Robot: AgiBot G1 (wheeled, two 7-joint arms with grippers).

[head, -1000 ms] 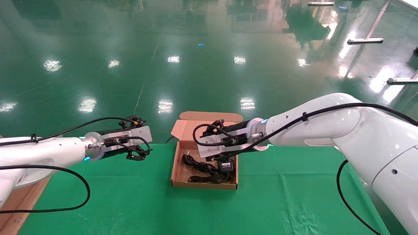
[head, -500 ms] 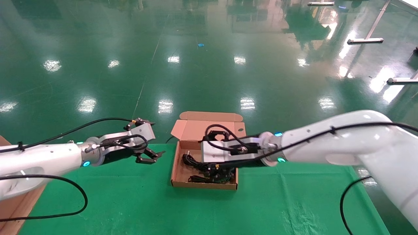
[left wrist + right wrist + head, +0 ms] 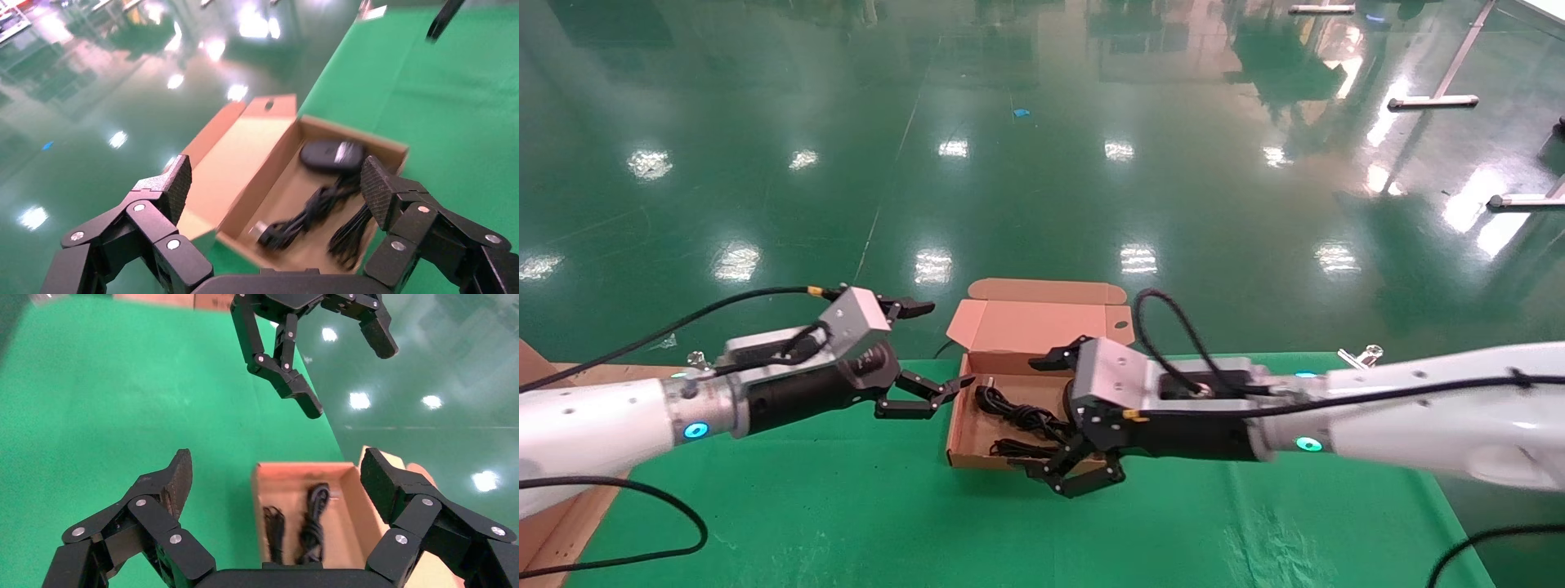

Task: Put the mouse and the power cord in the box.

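Note:
The brown cardboard box [image 3: 1026, 322] lies open at the far edge of the table, lid tipped back. Inside it, the power cord [image 3: 1017, 415] lies bundled, plug toward the lid. The left wrist view shows the mouse [image 3: 333, 155] in a box corner, beside the power cord [image 3: 306, 211] and a thin cable bundle [image 3: 352, 233]. My right gripper [image 3: 1032, 412] hangs open over the box's near right part and hides the mouse in the head view. Just off the box's left wall, my left gripper [image 3: 940, 345] is open and empty.
A green cloth covers the table [image 3: 846, 506]. Brown cardboard [image 3: 552, 523] shows at the table's left edge. A metal clip [image 3: 1361, 357] sits on the far right edge. Glossy green floor lies beyond the box.
My right arm has risen and its gripper has drawn back toward the box's near right corner. My left gripper has advanced rightward to the box's left wall and rotated.

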